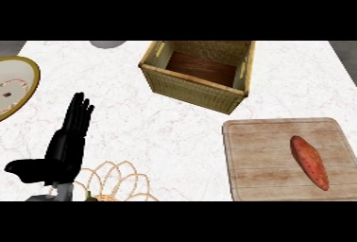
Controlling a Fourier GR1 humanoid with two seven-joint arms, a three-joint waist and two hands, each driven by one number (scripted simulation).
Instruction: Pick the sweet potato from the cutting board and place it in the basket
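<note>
An orange-red sweet potato (310, 162) lies lengthwise on the right half of a wooden cutting board (261, 156) at the lower right. A woven wicker basket (188, 84) with a dark wooden floor stands at the top centre, nothing inside it. My left hand (63, 150) rests at the lower left with straight fingers pointing up and the thumb out to the left, far from both board and basket. My right hand does not show.
A cream plate with a gold rim (28, 78) sits at the left edge. A grey round object (106, 44) peeks in at the top. A gold wire trivet (118, 182) lies by my left wrist. White marble counter (167, 127) lies between board and basket.
</note>
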